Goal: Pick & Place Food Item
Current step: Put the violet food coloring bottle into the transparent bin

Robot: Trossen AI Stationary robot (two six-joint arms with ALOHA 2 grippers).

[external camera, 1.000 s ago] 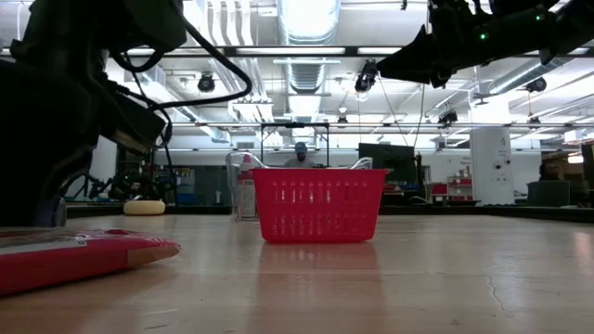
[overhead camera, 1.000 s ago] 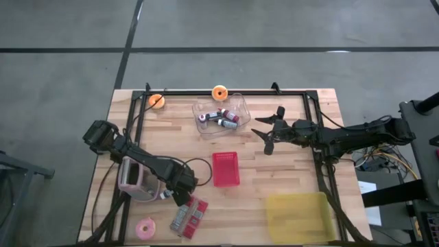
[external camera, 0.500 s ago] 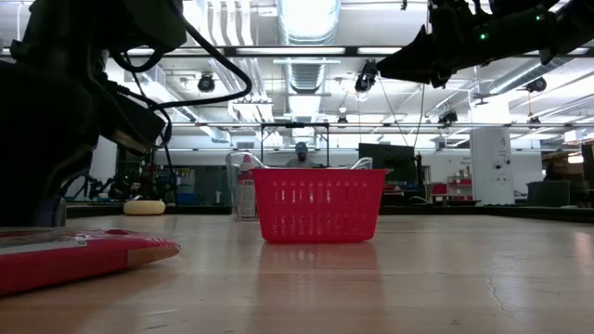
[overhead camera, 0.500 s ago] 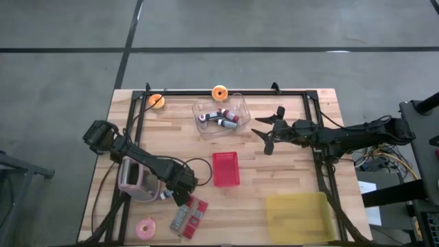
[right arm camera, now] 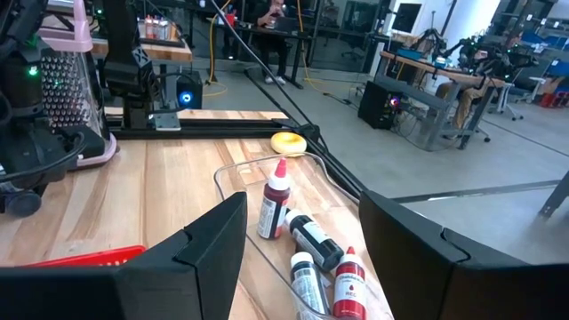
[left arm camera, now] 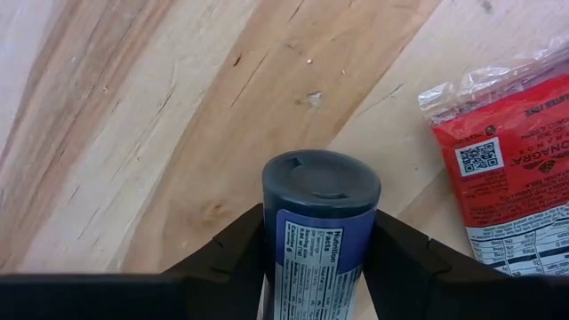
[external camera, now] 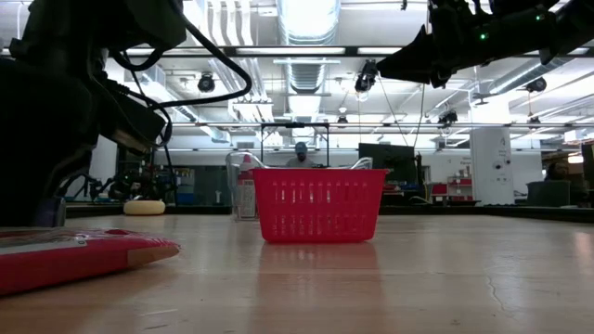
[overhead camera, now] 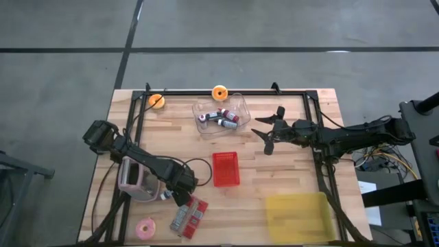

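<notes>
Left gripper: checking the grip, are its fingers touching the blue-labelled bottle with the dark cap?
Touching. The left wrist view shows both dark fingers pressed against the bottle's sides, no gap visible.

Basket (overhead camera: pixel 226 169) sitting mid-table. Clear tray (overhead camera: pixel 221 116) lying behind it, holding bottles (overhead camera: pixel 222 118). Snack packet (overhead camera: pixel 189 215) lying near-left of the basket, the grater (overhead camera: pixel 133 180) sitting to its left. Flat bin (overhead camera: pixel 298 217) lying at the near right.
</notes>
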